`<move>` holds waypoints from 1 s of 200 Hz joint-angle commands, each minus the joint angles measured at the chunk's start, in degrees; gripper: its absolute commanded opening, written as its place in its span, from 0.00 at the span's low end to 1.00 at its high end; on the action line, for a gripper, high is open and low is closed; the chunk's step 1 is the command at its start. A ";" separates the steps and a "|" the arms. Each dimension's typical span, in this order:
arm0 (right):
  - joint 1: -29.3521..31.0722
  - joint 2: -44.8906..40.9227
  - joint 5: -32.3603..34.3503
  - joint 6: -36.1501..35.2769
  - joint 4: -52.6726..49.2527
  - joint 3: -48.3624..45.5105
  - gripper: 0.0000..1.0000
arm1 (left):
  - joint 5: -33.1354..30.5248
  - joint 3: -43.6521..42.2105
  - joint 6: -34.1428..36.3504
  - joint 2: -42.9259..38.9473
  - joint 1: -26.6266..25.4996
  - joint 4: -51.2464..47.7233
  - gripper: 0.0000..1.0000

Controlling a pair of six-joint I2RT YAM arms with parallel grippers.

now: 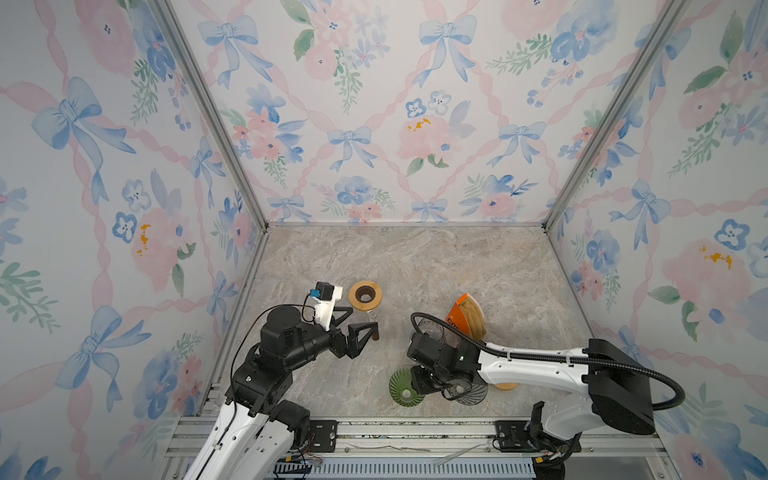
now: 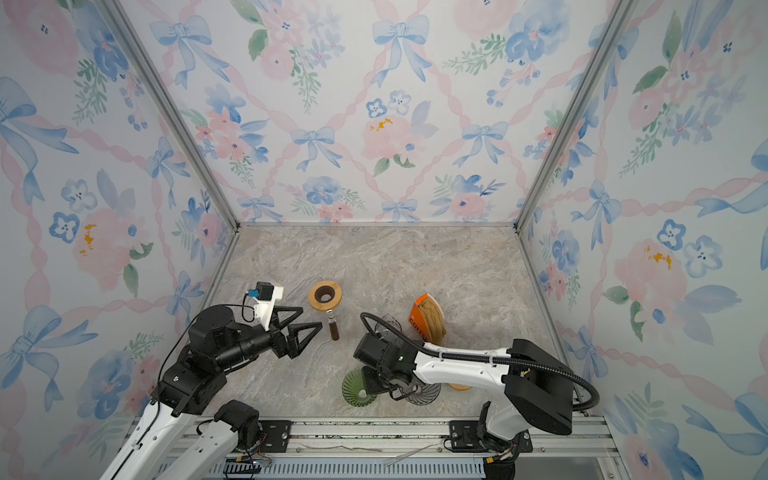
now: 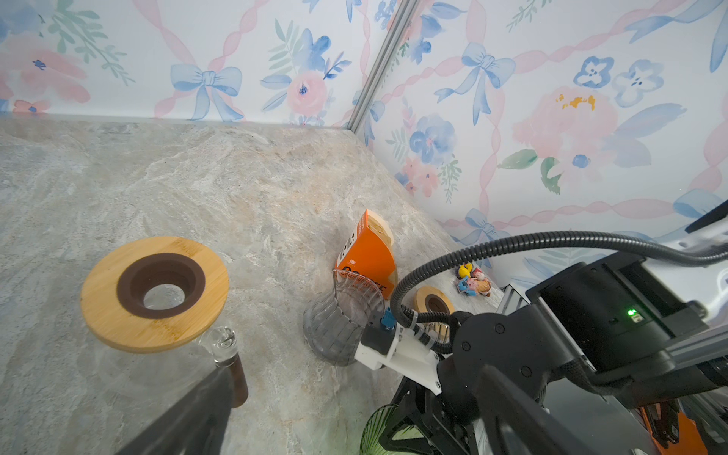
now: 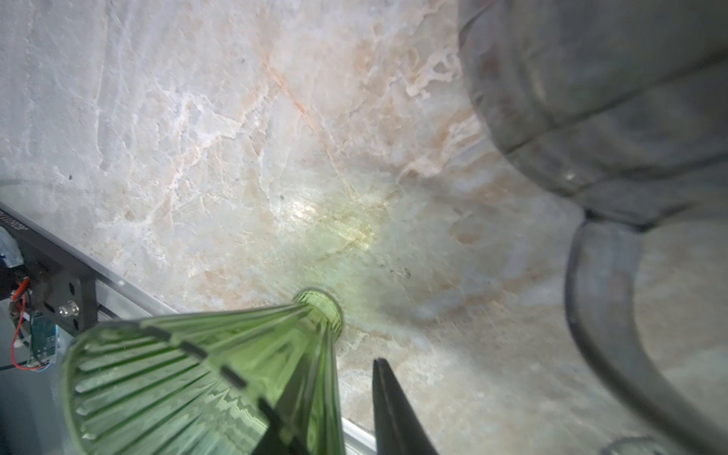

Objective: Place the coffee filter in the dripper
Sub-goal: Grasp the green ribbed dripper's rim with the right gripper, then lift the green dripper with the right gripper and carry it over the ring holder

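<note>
I'm closing the right jaws on the wall of the tipped green dripper (image 4: 197, 374), left jaws gaping idle. The coffee filters (image 1: 473, 320) are sitting boxed further back. The slick glass risks skidding off the counter (image 1: 415, 266) edge.

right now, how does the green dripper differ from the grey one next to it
The green dripper is bright green; the grey dripper is smoky grey. The green dripper shows almost whole, the grey dripper sits partly under the right arm. Both are ribbed see-through cones near the table's front edge.

Lab test booth, wallpapered panels (image 1: 374, 104), aluminium frame (image 1: 217, 116), marble tabletop (image 1: 415, 266)
</note>
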 commanded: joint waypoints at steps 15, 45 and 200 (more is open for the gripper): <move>0.98 1.31 -0.33 -0.32 1.42 0.57 0.23 | 0.49 -0.69 1.23 -0.10 -0.26 1.54 0.98; 1.25 1.46 0.24 -0.57 1.38 1.54 0.20 | -0.27 -0.79 1.15 -0.52 -0.29 1.53 0.98; -1.09 -0.17 -0.39 -1.74 4.26 5.57 0.12 | -2.21 -0.88 0.88 -1.91 -0.49 1.57 0.98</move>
